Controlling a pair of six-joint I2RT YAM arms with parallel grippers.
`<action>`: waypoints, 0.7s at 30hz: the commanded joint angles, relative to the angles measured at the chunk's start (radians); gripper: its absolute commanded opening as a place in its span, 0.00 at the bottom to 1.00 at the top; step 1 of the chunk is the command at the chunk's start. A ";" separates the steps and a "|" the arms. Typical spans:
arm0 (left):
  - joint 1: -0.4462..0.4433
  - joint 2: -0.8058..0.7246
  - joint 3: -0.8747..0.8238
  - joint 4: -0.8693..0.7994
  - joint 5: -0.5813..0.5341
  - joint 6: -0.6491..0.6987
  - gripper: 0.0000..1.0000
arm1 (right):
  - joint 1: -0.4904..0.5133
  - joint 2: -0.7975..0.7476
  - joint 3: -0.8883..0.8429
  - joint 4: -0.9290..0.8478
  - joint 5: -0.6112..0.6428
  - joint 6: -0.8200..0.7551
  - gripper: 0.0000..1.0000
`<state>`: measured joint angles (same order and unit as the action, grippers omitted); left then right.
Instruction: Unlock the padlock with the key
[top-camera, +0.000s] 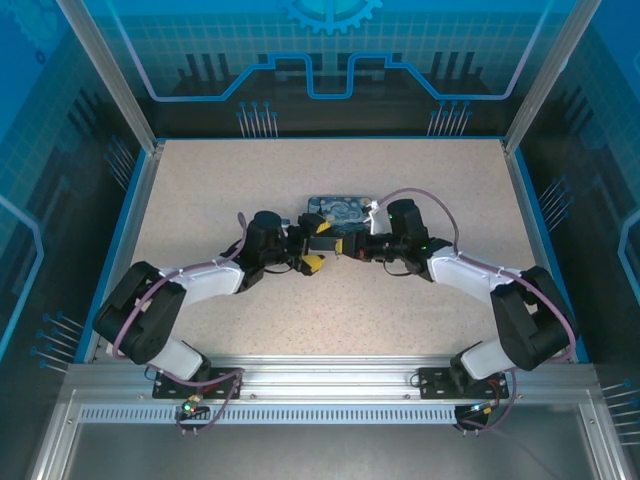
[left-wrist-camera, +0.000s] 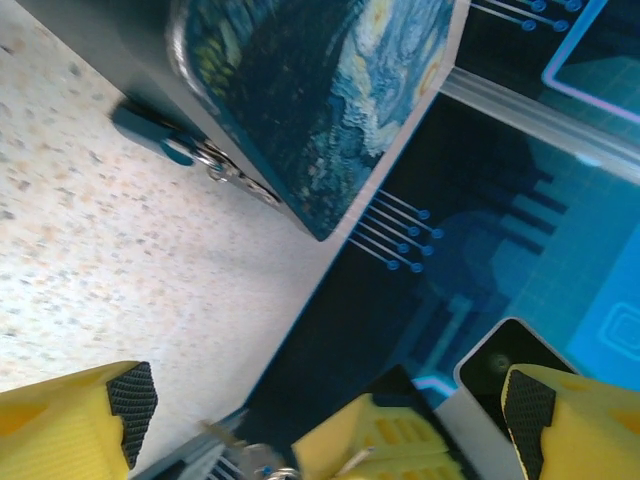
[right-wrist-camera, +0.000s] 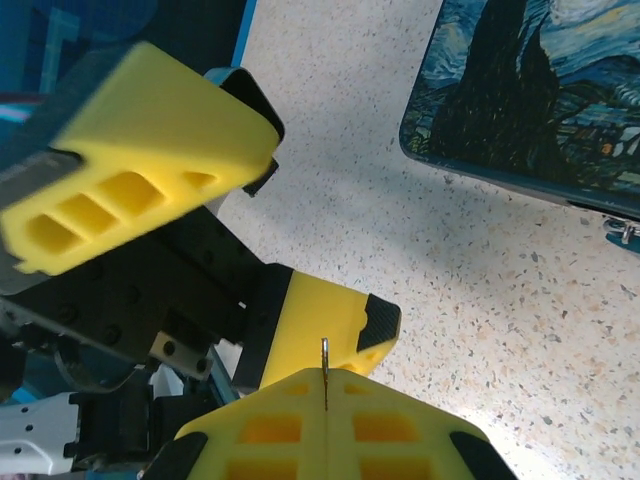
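We judge a handover underway: right end effector (right-wrist-camera: 325, 388) clamps the key (right-wrist-camera: 325, 360), left end effector (left-wrist-camera: 328, 400) gapes wide, needing to close on it.

Padlock (left-wrist-camera: 150, 130) hanging from latch on box's side

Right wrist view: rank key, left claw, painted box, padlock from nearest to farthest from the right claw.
1. key: pinched in the shut right claw, bottom centre.
2. left claw: open, just ahead, left of centre.
3. painted box: upper right.
3, tied. padlock: right edge, by the box's side, mostly cut off; too close to the box to rank.
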<state>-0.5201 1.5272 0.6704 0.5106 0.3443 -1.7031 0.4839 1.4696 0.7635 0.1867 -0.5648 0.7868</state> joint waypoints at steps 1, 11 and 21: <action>-0.028 0.009 0.001 0.099 -0.072 -0.169 0.91 | 0.041 -0.037 0.027 0.003 0.125 0.088 0.00; -0.064 -0.017 0.000 0.053 -0.188 -0.296 0.90 | 0.120 -0.071 0.089 -0.030 0.309 0.155 0.00; -0.079 0.022 0.013 0.123 -0.208 -0.341 0.85 | 0.140 -0.064 0.111 -0.029 0.342 0.172 0.00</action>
<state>-0.5880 1.5291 0.6704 0.5827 0.1600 -2.0022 0.6018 1.4174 0.8482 0.1646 -0.2481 0.9424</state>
